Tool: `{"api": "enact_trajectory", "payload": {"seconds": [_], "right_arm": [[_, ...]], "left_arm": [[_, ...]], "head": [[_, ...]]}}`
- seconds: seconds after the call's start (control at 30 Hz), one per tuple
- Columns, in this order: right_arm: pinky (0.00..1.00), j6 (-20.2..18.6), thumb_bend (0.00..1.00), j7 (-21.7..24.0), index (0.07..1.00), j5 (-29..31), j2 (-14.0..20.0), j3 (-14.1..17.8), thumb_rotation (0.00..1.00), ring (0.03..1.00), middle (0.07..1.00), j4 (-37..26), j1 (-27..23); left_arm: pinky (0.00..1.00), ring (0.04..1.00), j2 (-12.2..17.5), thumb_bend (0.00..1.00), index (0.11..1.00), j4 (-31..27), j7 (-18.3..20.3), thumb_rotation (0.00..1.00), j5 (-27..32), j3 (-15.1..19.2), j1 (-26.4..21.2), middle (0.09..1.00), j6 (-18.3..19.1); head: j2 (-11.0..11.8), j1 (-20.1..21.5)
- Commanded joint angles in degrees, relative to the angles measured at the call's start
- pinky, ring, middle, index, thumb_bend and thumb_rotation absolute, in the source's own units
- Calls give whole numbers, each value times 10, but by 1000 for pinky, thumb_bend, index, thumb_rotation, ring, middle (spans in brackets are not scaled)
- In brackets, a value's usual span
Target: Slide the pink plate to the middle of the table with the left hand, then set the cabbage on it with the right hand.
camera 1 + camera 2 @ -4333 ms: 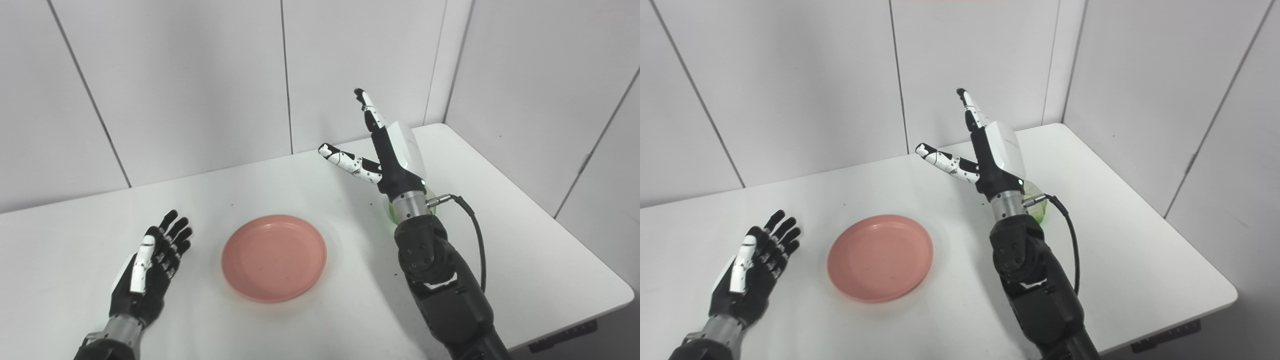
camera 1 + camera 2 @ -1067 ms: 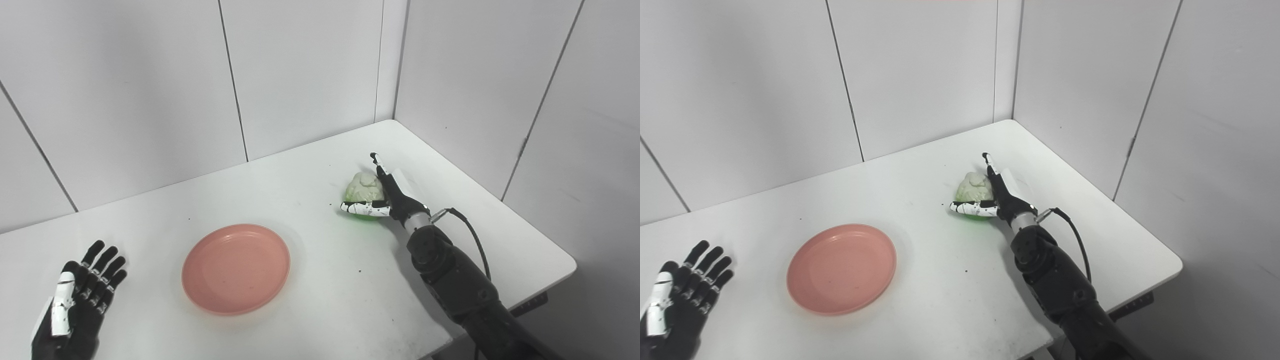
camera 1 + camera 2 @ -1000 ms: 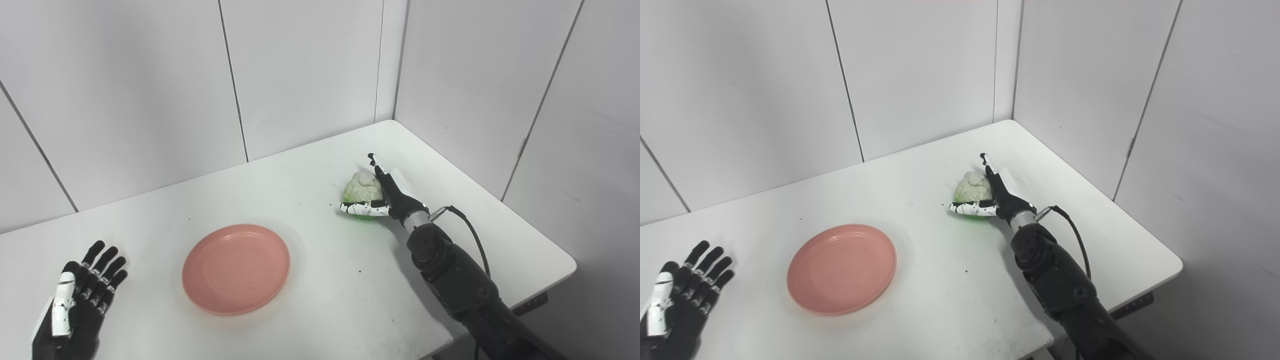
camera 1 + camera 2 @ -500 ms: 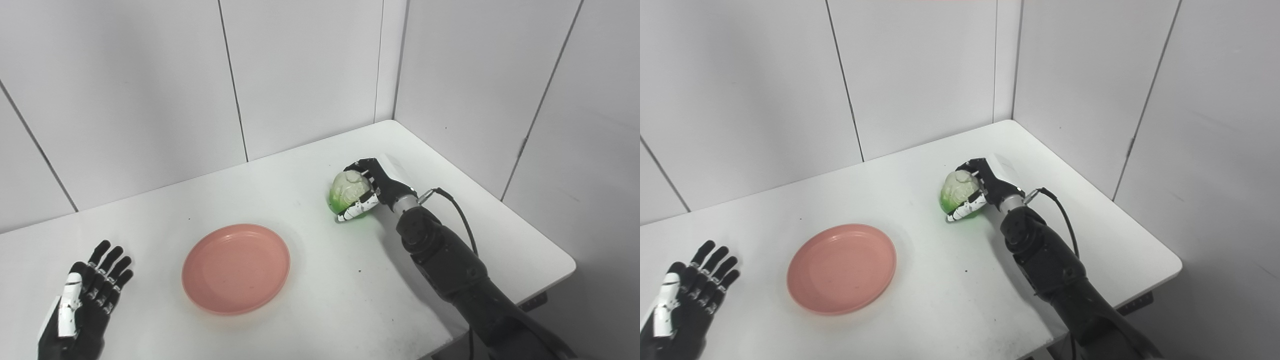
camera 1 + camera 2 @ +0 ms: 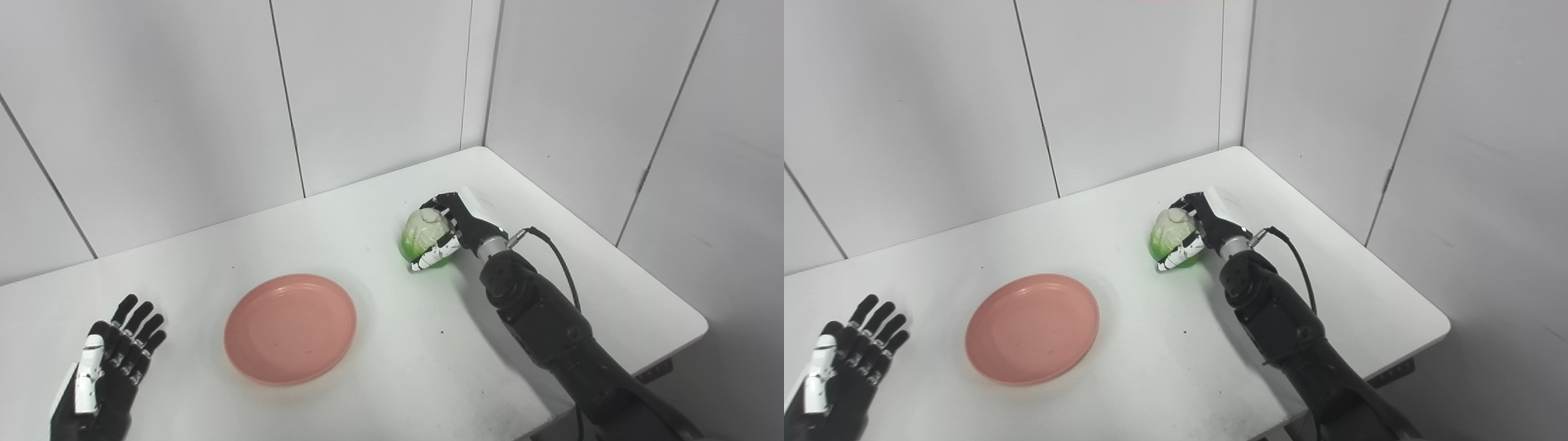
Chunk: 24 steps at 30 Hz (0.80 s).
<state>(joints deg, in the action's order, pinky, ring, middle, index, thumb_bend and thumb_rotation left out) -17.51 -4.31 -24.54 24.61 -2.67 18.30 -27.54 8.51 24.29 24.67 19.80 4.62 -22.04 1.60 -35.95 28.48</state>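
Note:
The pink plate [image 5: 290,327] lies flat near the middle of the white table [image 5: 380,361], toward its front. To its right, further back, the pale green cabbage [image 5: 422,236] is held in my right hand [image 5: 456,229], whose fingers curl over its top and whose thumb presses its lower front. The cabbage is at table level; whether it touches the surface is unclear. My left hand [image 5: 104,373] rests open, palm facing inward and fingers spread, at the table's front left, well apart from the plate.
White wall panels close the table at the back and on the right, meeting in a corner behind the cabbage. The table's right edge and rounded front right corner [image 5: 698,318] lie close to my right forearm. A cable [image 5: 557,251] loops off the right wrist.
My right hand has closed around the cabbage, which has tipped and shifted slightly left. My left hand stays open. The plate has not moved.

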Motion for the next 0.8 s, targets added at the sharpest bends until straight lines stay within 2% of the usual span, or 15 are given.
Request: {"api": "enact_trajectory", "payload": {"seconds": [0.0,0.17,0.37,0.4,0.43,0.47,0.5,0.6,0.77], "right_arm": [[360,-10,514,3,537,9,5,12,0,388,487,-32,-10],[360,5,515,7,529,25,-8,25,0,398,496,-86,-9],[362,-10,515,21,531,28,-26,22,0,400,490,-144,-16],[362,-12,516,23,530,25,-30,18,0,400,490,-154,-19],[353,-14,513,25,541,23,-32,16,0,390,490,-160,-20],[350,-16,512,29,544,18,-35,10,0,386,490,-168,-23],[356,-18,513,31,542,14,-36,5,0,389,491,-174,-25],[360,-12,513,43,539,8,-44,-12,0,393,493,-183,-33],[366,-7,513,61,539,14,-59,-29,0,396,493,-185,-46]], "left_arm": [[955,940,-4,456,944,-7,-8,1000,-8,-5,2,950,8],[965,950,-12,460,946,-25,-23,1000,-16,-13,8,952,15],[976,950,-22,452,944,-56,-44,1000,-24,-22,17,947,39],[977,950,-25,450,943,-61,-49,1000,-26,-25,18,946,44],[976,949,-27,450,941,-65,-53,1000,-28,-27,19,943,47],[976,949,-31,450,940,-71,-58,1000,-31,-30,21,942,50],[975,948,-33,449,939,-75,-62,1000,-33,-32,23,940,52],[975,947,-45,449,938,-94,-77,1000,-44,-40,29,940,64],[988,952,-60,463,937,-115,-95,1000,-61,-51,34,944,78]], "head": [[0,-8],[-1,-31],[-3,-64],[-3,-84],[-3,-84],[-2,-104],[-2,-104],[-2,-139],[-3,-169]]}}
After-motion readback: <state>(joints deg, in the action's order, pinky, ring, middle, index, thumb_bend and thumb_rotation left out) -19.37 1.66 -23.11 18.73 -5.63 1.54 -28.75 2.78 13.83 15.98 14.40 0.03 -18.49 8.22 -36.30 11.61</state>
